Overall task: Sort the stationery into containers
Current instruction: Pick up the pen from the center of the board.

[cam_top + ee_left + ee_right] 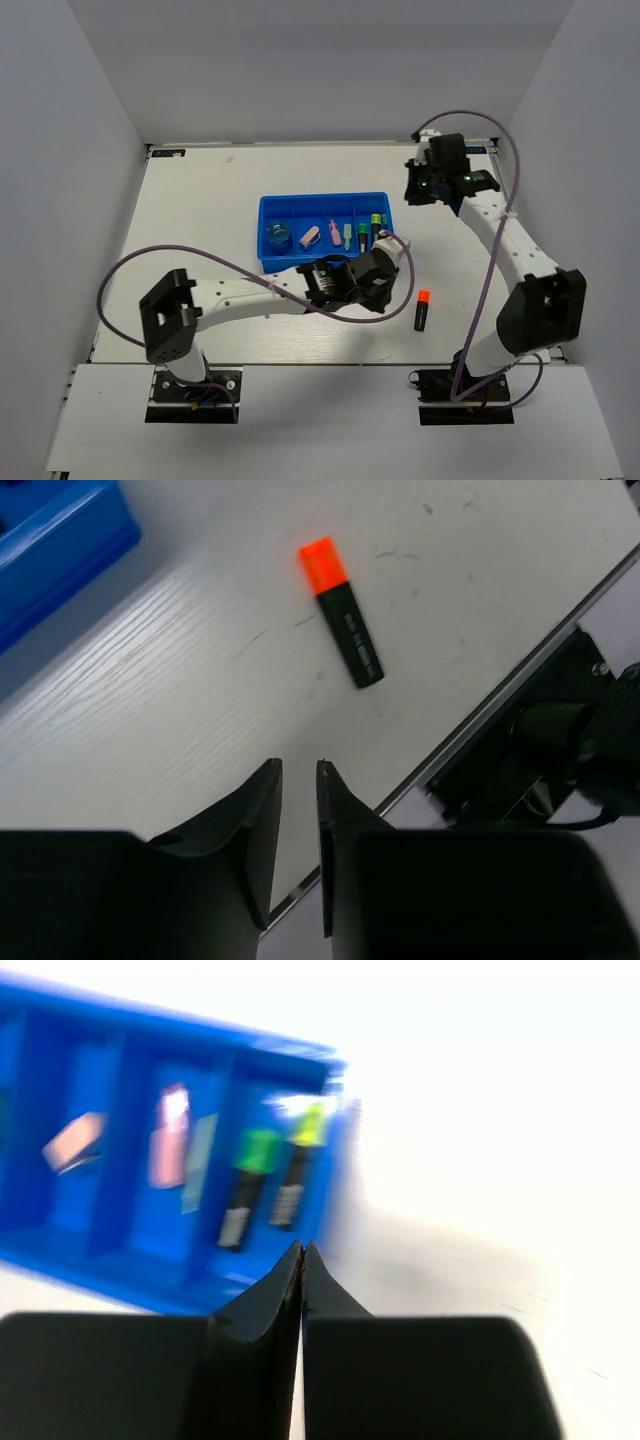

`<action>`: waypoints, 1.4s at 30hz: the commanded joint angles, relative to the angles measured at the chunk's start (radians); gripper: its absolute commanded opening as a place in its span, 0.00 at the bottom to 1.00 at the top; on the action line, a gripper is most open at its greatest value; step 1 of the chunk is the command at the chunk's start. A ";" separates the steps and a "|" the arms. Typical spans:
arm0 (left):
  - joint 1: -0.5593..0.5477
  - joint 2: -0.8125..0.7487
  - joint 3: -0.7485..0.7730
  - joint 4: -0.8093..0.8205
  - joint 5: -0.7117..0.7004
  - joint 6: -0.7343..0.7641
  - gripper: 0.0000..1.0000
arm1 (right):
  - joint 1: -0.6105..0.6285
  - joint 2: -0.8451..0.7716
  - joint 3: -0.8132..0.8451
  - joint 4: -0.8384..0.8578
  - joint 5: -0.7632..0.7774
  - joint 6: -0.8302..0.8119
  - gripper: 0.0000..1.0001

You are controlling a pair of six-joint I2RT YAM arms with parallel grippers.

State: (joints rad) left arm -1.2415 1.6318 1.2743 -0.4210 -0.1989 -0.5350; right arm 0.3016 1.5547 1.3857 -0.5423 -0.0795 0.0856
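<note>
The blue tray (322,207) holds a translucent blue roll (278,236), a pink stapler, a pink tube (310,237), a pale green tube (348,236), a green-capped marker (362,235) and a yellow-capped marker (376,225). An orange-capped black marker (422,310) lies on the table right of the tray; in the left wrist view it (342,626) lies ahead of the fingers. My left gripper (390,272) (299,770) is empty, jaws a narrow gap apart. My right gripper (418,190) (302,1252) is shut and empty, right of the tray (200,1032).
The right arm's base (540,750) and the table's near edge lie just beyond the orange-capped marker. Grey walls enclose the table on three sides. The left arm's purple cable (240,265) loops over the table in front of the tray.
</note>
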 commanded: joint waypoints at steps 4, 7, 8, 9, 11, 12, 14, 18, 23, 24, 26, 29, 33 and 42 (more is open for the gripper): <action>-0.050 0.205 0.166 0.146 0.038 -0.081 0.58 | -0.134 -0.091 -0.080 -0.146 0.332 -0.029 0.00; -0.071 0.302 0.249 0.146 0.023 -0.094 0.67 | -0.206 -0.142 -0.165 -0.134 0.327 -0.003 0.00; -0.087 0.315 0.263 0.149 -0.022 -0.105 0.76 | -0.229 -0.160 -0.187 -0.131 0.299 0.002 0.00; -0.102 0.330 0.284 0.143 -0.040 -0.106 0.79 | -0.242 -0.179 -0.203 -0.133 0.287 0.011 0.00; -0.125 0.373 0.319 0.128 -0.112 -0.109 0.81 | -0.278 -0.188 -0.212 -0.142 0.250 0.020 0.00; -0.130 0.388 0.324 0.133 -0.123 -0.114 0.81 | -0.288 -0.199 -0.218 -0.145 0.242 0.031 0.00; -0.131 0.420 0.326 0.142 -0.151 -0.125 0.81 | -0.331 -0.203 -0.226 -0.148 0.210 0.037 0.00; -0.142 0.474 0.349 0.137 -0.189 -0.137 0.79 | -0.383 -0.217 -0.250 -0.148 0.169 0.062 0.00; -0.165 0.568 0.446 0.059 -0.322 -0.108 0.75 | -0.433 -0.231 -0.287 -0.128 0.103 0.077 0.00; -0.173 0.579 0.473 0.053 -0.351 -0.100 0.75 | -0.438 -0.232 -0.293 -0.125 0.090 0.080 0.00; -0.171 0.608 0.493 0.039 -0.375 -0.105 0.74 | -0.456 -0.232 -0.309 -0.120 0.055 0.083 0.00; -0.161 0.632 0.496 0.028 -0.389 -0.121 0.73 | -0.473 -0.246 -0.332 -0.105 0.035 0.083 0.00; -0.151 0.677 0.530 -0.018 -0.418 -0.141 0.68 | -0.505 -0.255 -0.346 -0.093 0.014 0.082 0.00; -0.154 0.679 0.473 -0.142 -0.451 -0.220 0.30 | -0.559 -0.259 -0.350 -0.096 -0.058 0.083 0.00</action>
State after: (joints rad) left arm -1.3960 2.3283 1.7905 -0.4656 -0.6395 -0.7097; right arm -0.2417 1.3251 1.0355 -0.6598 -0.0959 0.1555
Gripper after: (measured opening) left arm 0.395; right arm 0.001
